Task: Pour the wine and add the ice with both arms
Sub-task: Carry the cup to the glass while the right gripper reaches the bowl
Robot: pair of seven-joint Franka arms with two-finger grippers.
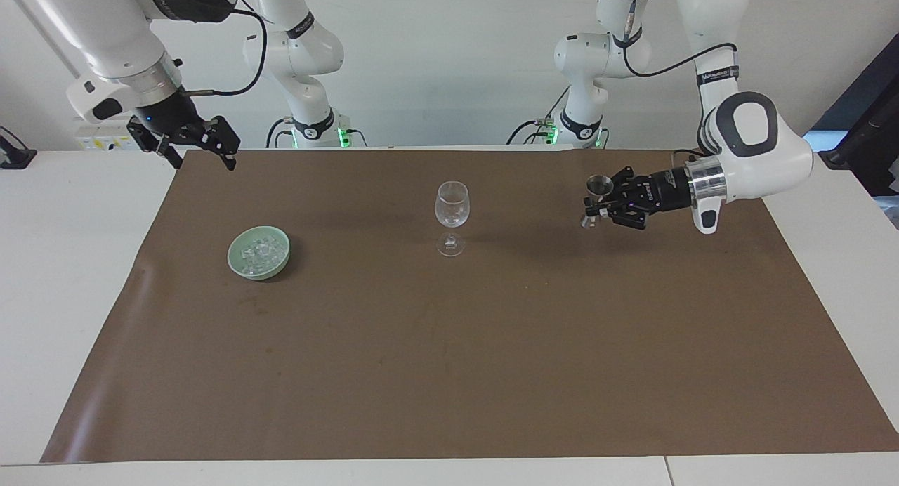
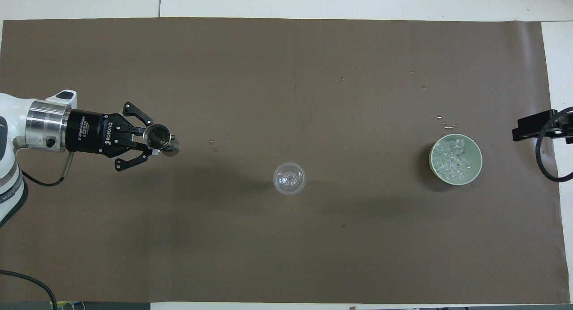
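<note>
Above the counter [image 1: 491, 373], the left claw [image 1: 597, 199] pinches a steel jigger [image 1: 598, 189], best kept level toward the wine glass [image 1: 451, 205]; right claw [image 1: 204, 145] waits spread.

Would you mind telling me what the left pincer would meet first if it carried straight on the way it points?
Probably the wine glass: the left pincer, shut on a small metal jigger, points roughly at its bowl, though in the overhead view its line may pass just beside it.
</note>
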